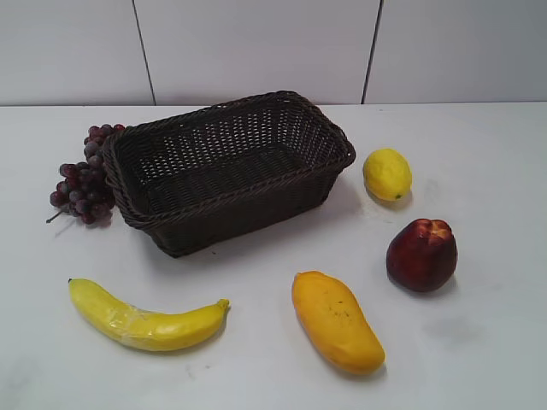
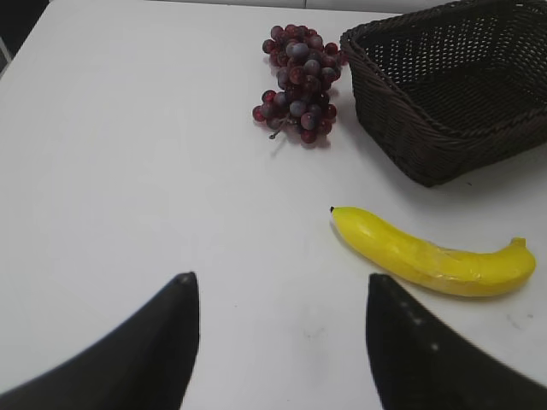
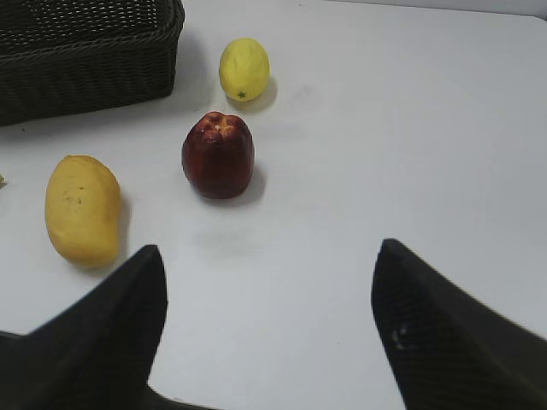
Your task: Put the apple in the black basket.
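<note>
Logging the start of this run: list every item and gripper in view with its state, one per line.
apple: on the table, outside the basket
black basket: upright, nothing inside
lemon: on the table
mango: lying flat
banana: lying flat
grapes: against the basket's left end
left gripper: open
right gripper: open
</note>
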Action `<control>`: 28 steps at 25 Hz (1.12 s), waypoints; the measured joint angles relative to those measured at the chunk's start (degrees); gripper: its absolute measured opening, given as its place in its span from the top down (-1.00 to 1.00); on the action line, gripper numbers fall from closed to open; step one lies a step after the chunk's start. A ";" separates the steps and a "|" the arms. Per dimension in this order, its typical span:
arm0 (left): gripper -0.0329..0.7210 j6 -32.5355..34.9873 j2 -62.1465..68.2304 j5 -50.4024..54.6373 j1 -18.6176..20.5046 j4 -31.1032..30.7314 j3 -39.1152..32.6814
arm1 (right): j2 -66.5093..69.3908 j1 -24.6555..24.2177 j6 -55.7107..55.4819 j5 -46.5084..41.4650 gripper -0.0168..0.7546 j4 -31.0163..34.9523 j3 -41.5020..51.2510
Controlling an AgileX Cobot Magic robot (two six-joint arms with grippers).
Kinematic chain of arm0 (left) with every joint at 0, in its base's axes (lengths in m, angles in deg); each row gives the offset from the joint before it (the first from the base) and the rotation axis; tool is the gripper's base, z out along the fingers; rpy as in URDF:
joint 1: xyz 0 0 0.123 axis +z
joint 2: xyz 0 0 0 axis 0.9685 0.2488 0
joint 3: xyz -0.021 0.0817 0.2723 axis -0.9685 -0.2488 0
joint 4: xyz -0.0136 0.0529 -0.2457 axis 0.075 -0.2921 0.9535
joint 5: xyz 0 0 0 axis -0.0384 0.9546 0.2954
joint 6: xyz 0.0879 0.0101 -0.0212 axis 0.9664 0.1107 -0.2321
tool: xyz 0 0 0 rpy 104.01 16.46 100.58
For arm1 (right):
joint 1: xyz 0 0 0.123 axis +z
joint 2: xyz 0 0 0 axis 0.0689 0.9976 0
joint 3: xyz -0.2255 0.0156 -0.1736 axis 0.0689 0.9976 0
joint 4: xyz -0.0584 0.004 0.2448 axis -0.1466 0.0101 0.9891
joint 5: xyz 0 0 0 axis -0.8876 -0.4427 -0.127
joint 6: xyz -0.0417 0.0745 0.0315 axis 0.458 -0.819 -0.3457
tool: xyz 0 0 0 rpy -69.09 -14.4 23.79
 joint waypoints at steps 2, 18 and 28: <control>-0.31 0.00 0.00 0.00 0.00 0.00 0.00 | 0.00 0.00 0.00 0.00 -0.50 0.00 0.00; -0.31 0.00 0.00 0.00 0.00 0.00 0.00 | 0.00 0.00 0.00 0.00 -0.50 -0.99 0.00; -0.31 0.00 0.00 0.00 0.00 0.00 0.00 | -0.05 0.00 0.39 0.79 -0.50 -1.87 -0.22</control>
